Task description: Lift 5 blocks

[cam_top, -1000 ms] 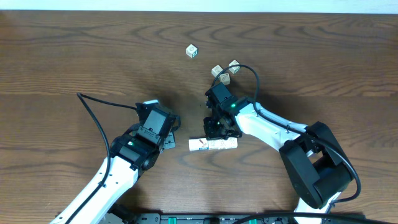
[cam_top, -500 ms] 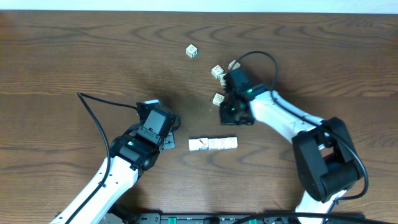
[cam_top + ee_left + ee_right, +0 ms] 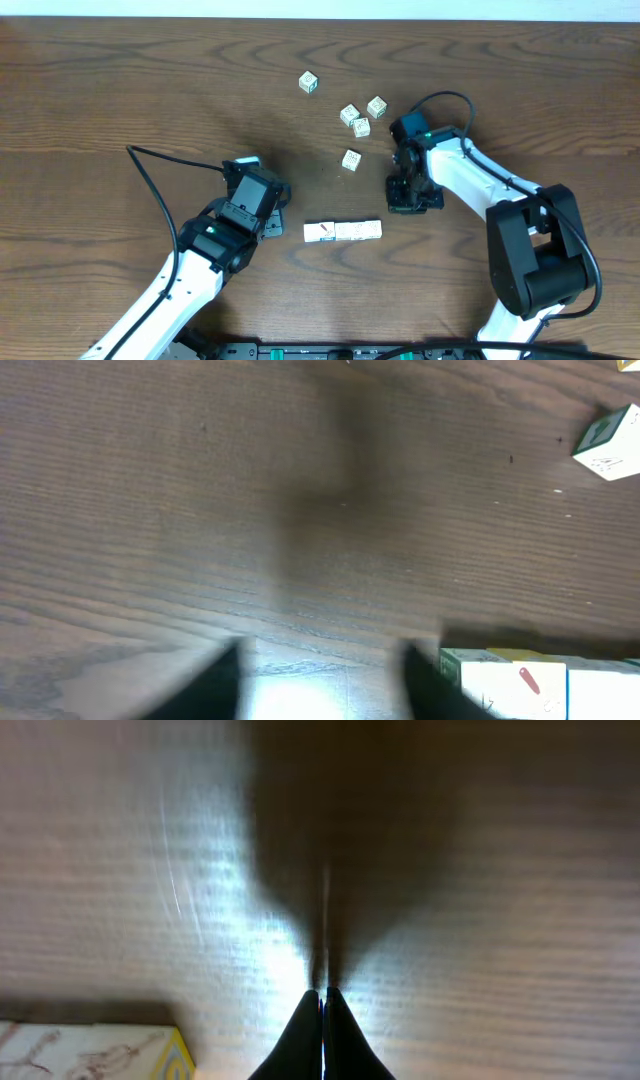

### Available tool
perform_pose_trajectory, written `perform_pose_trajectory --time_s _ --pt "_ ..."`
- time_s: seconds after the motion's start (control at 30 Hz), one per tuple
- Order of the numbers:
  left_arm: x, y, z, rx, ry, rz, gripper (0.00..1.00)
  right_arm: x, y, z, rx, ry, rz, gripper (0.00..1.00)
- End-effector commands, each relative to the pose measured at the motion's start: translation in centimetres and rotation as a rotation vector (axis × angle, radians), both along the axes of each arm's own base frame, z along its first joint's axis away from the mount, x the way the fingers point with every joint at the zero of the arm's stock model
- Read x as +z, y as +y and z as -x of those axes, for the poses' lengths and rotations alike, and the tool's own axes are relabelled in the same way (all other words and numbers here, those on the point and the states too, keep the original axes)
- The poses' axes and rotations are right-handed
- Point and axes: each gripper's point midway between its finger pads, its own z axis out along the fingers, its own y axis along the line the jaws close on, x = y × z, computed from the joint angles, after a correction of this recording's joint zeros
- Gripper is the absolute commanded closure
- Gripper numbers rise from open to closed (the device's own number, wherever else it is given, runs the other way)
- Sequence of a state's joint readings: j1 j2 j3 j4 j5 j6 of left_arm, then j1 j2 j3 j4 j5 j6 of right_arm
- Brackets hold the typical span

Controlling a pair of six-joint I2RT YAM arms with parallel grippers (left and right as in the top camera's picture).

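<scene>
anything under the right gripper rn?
Only bare table under the shut right gripper; nothing between its tips. One block lies off to the side, apart. Overhead, the gripper itself covers that spot.

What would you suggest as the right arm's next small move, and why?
Probably swing the shut right gripper in against the right end of the row of blocks. That row holds the five wanted, and the gripper hangs empty just beyond the row's right end.
</scene>
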State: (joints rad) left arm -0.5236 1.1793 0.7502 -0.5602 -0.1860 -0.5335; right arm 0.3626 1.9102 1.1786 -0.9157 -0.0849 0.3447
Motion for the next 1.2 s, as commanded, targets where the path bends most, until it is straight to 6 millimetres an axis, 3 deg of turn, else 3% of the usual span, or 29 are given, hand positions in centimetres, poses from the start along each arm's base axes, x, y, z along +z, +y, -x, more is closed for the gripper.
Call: perform_pose_trajectory --time_s 0.0,0.27,0.47,0.77,1.17 --pt "-1.4 0.4 0.1 0.000 0.040 -0.034 0.81 0.0 1.1 1.4 0.076 0.004 0.005 0.99" --pt "-4.7 0.4 0.3 0.000 0.141 -0.091 0.81 -1.3 3.0 3.5 0.072 0.015 0.011 0.99" --pt "-6.4 0.3 0.1 0.022 0.179 -0.101 0.81 -2.4 3.0 4.7 0.003 0.026 0.025 0.99" --pt "-6.9 -1.0 0.8 -0.001 0.225 -0.027 0.81 -2.6 4.2 5.3 -0.019 0.059 -0.047 0.99" --pt "-7.0 -1.2 0.9 -0.009 0.231 -0.021 0.81 -2.5 3.1 6.1 0.086 0.082 -0.009 0.99"
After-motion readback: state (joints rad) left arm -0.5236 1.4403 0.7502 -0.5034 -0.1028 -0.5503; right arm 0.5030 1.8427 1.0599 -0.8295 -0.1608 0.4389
